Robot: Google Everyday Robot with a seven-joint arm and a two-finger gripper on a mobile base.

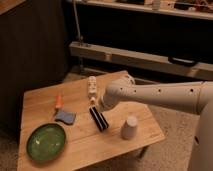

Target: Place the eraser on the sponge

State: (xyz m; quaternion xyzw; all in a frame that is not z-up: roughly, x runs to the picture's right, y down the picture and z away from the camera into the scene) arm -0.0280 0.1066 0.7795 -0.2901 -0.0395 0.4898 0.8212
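Observation:
The eraser [98, 119], a black oblong block with pale stripes, lies on the wooden table [115, 147] near its middle. The sponge [65, 117], a small flat blue-grey pad, lies about a hand's width to the eraser's left with nothing on it. My white arm reaches in from the right, and the gripper [96, 103] hangs just above the far end of the eraser.
A round green plate [46, 142] sits at the table's front left. An orange marker [58, 100] lies behind the sponge. A small white bottle [92, 86] lies behind the gripper. A white cup [130, 127] stands right of the eraser, near the table's right edge.

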